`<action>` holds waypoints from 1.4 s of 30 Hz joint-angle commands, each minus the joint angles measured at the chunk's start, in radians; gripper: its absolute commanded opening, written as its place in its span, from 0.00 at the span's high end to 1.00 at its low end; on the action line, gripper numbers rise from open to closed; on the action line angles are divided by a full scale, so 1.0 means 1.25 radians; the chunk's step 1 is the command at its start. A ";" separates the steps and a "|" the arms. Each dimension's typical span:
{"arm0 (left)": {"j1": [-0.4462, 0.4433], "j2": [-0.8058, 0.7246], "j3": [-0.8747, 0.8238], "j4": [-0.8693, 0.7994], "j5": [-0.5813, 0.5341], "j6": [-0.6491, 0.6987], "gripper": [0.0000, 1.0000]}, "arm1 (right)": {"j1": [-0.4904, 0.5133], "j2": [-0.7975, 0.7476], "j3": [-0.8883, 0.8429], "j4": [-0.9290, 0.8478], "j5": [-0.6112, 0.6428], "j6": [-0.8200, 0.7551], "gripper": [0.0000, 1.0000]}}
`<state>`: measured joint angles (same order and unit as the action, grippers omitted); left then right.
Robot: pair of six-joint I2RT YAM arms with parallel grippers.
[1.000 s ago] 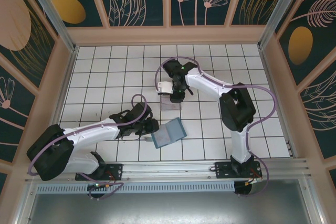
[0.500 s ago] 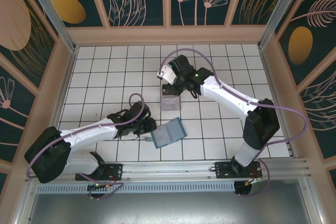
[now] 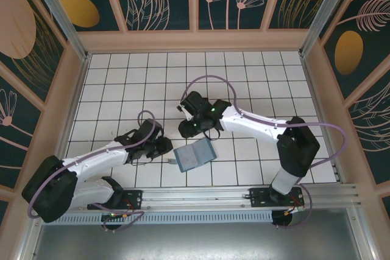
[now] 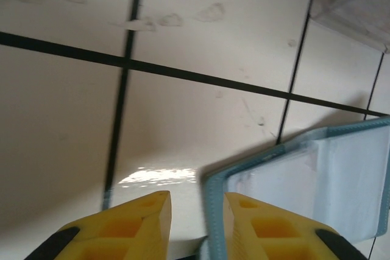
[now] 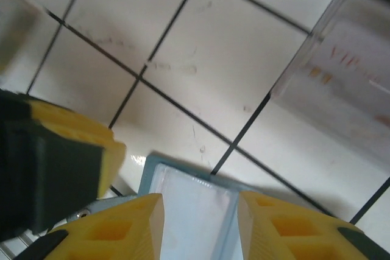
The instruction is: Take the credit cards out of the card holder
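The card holder (image 3: 194, 155) lies on the tiles (image 3: 122, 89) at the near side, between the two arms. The left gripper (image 4: 196, 211) has its fingers parted, just to the left of the holder. The right gripper (image 5: 200, 220) hovers over its far end, fingers apart, gripping nothing.

Top external: fixed, high, behind the arm bases at frame bottom, looking down on the whole tiled table (image 3: 244, 77)
Left wrist: close, aimed down past left gripper (image 4: 196, 202) at lower edge
Right wrist: close, aimed down past right gripper (image 5: 198, 202) at lower edge
Shared by all three: card holder (image 3: 194, 155), adjoining tiles
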<state>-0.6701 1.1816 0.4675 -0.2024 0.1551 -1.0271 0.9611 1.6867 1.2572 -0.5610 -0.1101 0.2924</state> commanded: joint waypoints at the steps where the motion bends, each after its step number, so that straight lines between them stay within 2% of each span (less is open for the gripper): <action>1: 0.032 -0.036 -0.035 0.009 0.025 -0.007 0.70 | 0.039 0.041 -0.014 -0.037 0.010 0.086 0.60; 5: 0.058 -0.066 -0.061 0.010 0.035 -0.007 0.70 | 0.091 0.096 -0.004 -0.078 0.064 0.109 0.56; 13: 0.063 -0.074 -0.065 0.007 0.037 -0.004 0.70 | 0.152 0.196 0.056 -0.166 0.129 0.116 0.46; 26: 0.063 -0.084 -0.059 0.001 0.038 0.000 0.70 | 0.157 0.248 0.057 -0.172 0.107 0.118 0.39; 28: 0.062 -0.082 -0.056 0.001 0.038 0.001 0.70 | 0.157 0.250 0.056 -0.171 0.110 0.122 0.45; 34: 0.063 -0.069 -0.033 -0.022 0.035 0.022 0.70 | 0.150 0.236 0.058 -0.159 0.118 0.135 0.74; 38: 0.062 -0.053 0.010 -0.053 0.048 0.052 0.71 | 0.127 0.197 0.046 -0.130 0.104 0.145 0.78; 42: 0.043 -0.038 0.057 -0.066 0.067 0.057 0.73 | 0.078 0.120 -0.018 -0.021 -0.012 0.169 0.82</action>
<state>-0.6006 1.1229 0.4850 -0.2512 0.2111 -0.9844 1.1046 1.9095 1.2831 -0.6781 -0.0479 0.4637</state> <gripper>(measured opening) 0.271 0.182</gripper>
